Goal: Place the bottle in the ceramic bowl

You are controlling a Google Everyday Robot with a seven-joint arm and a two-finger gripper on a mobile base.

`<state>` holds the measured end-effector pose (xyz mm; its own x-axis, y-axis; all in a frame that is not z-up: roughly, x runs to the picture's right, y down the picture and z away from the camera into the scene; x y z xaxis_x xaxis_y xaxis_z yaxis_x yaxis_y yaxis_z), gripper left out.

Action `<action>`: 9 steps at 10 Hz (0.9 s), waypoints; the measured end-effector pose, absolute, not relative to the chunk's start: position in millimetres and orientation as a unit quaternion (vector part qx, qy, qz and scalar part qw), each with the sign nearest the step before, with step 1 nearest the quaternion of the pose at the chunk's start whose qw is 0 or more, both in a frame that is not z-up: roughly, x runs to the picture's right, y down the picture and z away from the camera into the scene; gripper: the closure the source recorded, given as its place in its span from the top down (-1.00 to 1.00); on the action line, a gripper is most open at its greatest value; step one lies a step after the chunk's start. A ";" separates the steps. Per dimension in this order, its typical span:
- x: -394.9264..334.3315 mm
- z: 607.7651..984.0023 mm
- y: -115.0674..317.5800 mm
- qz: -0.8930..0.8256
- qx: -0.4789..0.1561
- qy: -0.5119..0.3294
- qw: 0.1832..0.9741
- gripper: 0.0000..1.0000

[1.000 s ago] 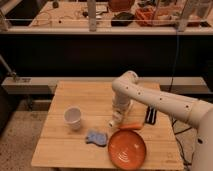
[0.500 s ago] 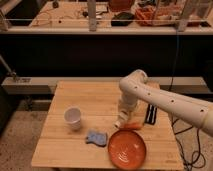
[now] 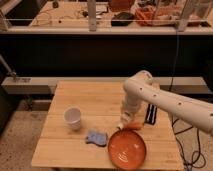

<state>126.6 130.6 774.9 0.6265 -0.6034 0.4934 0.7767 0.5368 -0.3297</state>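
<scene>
We see the wooden table (image 3: 60, 150) under everything. The white arm (image 3: 170, 104) reaches in from the right, bent at its elbow and pointing steeply down. Just below the gripper (image 3: 125, 120), on the near side, lies the orange ceramic bowl (image 3: 127, 150). The bottle (image 3: 132, 126) sits right at the gripper's tip, its long axis roughly level across the view, at the bowl's far rim. We cannot tell whether the gripper is clamped on it or slack.
</scene>
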 end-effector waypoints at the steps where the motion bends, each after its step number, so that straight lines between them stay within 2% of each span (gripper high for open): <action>1: 126.5 771.9 131.5 -0.402 -0.267 -0.164 0.860 -0.98; 9: 139.6 741.7 161.3 -0.407 -0.274 -0.174 0.854 -0.98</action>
